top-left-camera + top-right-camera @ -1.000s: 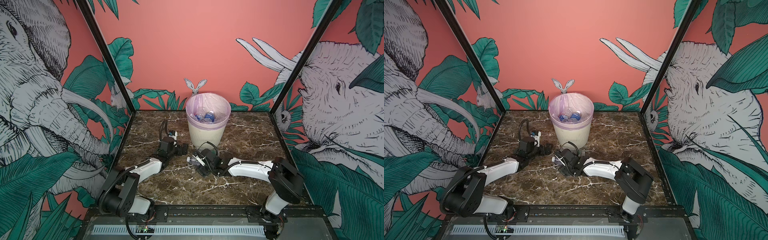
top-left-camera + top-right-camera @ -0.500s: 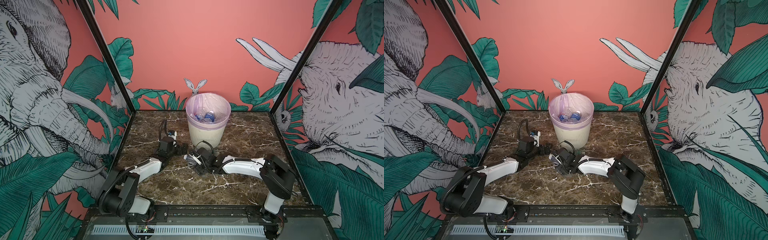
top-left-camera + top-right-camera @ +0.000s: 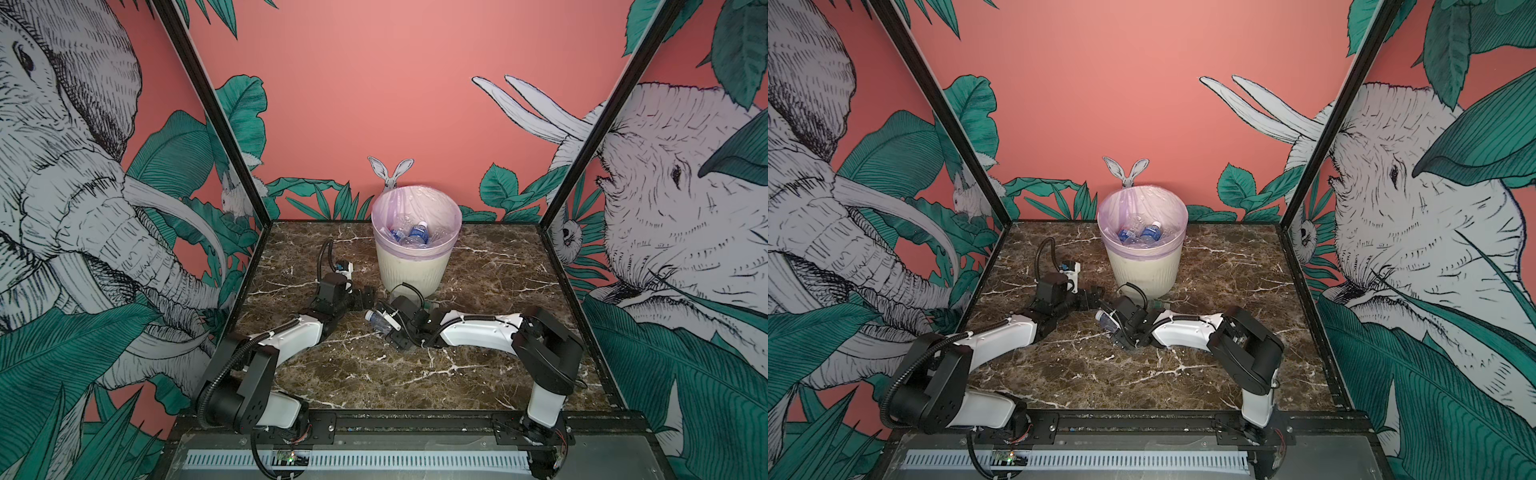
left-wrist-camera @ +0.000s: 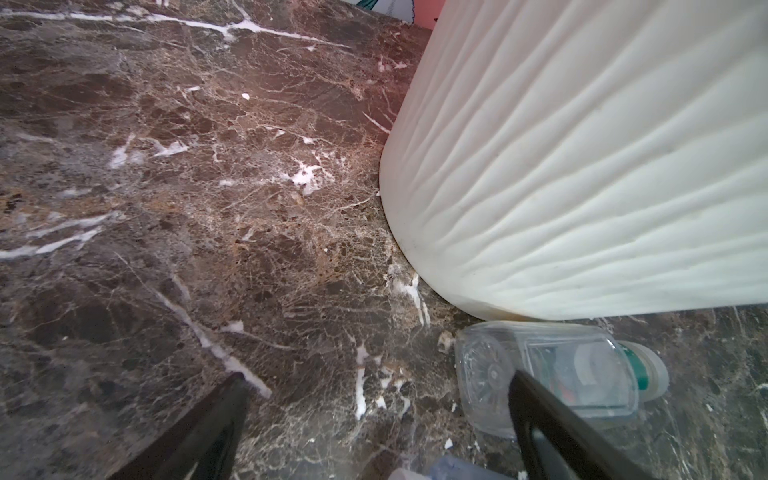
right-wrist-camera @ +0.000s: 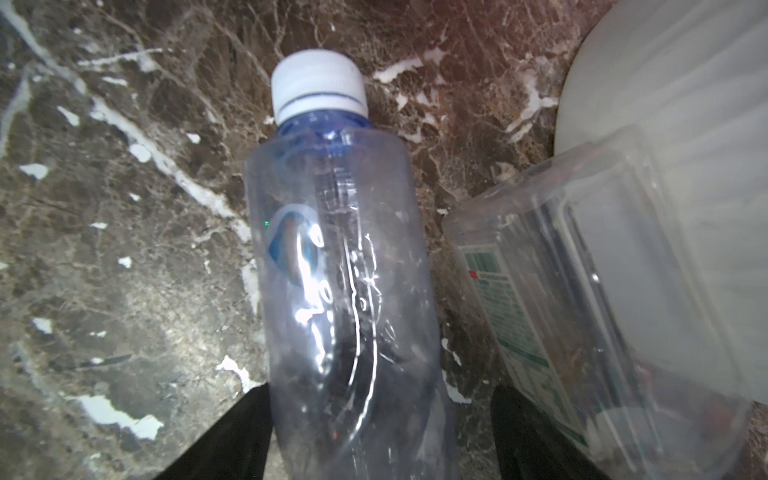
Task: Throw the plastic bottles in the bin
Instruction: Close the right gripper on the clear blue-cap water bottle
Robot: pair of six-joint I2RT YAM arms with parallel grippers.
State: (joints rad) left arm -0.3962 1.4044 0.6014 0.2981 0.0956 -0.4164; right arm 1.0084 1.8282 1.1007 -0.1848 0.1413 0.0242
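Observation:
A clear plastic bottle (image 5: 340,257) with a white cap and blue neck lies on the marble between the fingers of my right gripper (image 5: 378,390). One finger touches it and a gap shows at the other, so the gripper is open. In both top views this bottle (image 3: 376,319) (image 3: 1104,318) pokes out left of the right gripper (image 3: 388,328). A squarish clear bottle (image 4: 552,374) (image 5: 582,291) with a green cap lies against the foot of the bin (image 3: 415,266) (image 3: 1144,270). My left gripper (image 4: 377,375) (image 3: 365,297) stands open and empty beside it. More bottles (image 3: 415,235) lie inside the bin.
The bin's ribbed cream wall (image 4: 582,166) rises close to both grippers, which nearly meet in front of it. The brown marble table (image 3: 478,374) is boxed in by painted walls and black corner posts (image 3: 216,124).
My right arm has reached a little to the left, bringing its fingers along the white-capped bottle, and its jaws have narrowed. The left arm has stayed put.

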